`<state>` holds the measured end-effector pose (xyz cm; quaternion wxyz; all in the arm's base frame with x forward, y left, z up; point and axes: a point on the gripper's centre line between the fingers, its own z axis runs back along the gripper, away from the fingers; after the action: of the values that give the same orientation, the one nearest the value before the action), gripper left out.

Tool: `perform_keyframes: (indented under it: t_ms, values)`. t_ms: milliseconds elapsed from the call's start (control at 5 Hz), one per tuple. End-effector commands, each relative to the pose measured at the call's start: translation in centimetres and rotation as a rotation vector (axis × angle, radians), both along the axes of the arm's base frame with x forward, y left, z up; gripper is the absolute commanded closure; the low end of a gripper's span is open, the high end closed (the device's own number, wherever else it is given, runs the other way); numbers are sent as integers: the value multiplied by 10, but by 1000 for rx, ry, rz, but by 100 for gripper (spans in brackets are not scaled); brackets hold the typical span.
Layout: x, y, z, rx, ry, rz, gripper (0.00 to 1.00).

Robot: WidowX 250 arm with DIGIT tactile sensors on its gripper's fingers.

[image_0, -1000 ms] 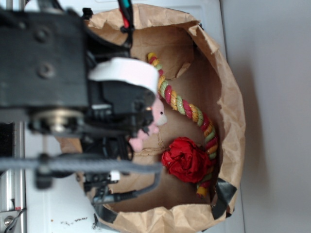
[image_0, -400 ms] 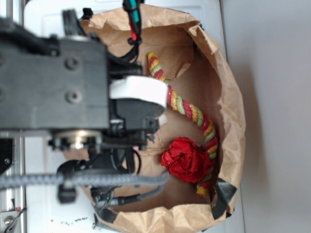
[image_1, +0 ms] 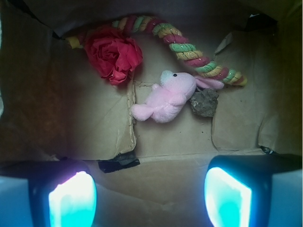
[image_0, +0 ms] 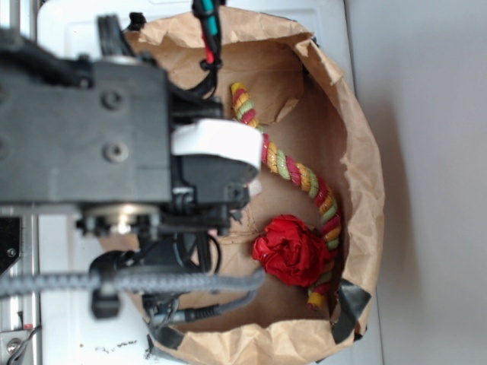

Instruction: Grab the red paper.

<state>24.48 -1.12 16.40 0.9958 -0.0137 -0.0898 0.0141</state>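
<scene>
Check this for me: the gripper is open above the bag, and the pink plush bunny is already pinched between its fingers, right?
Not quite. The wrist view shows the gripper open and empty, with the pink plush bunny lying free on the floor of the paper bag, apart from both fingers. The red paper is untouched too, resting against the rope toy.

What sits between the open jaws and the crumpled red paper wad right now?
Wrist view: only bare brown bag floor with a crease lies between the gripper and the crumpled red paper wad. The pink plush bunny sits just right of that line.
</scene>
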Motion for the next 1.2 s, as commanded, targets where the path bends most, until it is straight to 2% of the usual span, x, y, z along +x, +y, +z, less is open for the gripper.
perform_keyframes:
  t_ms: [0, 400, 600, 1000]
  values:
    - [1, -2, 8, 5, -31, -16, 0]
    - [47, 10, -11, 36, -50, -41, 0]
    - [60, 8, -19, 45, -55, -72, 0]
    - [67, 0, -31, 49, -136, -242, 0]
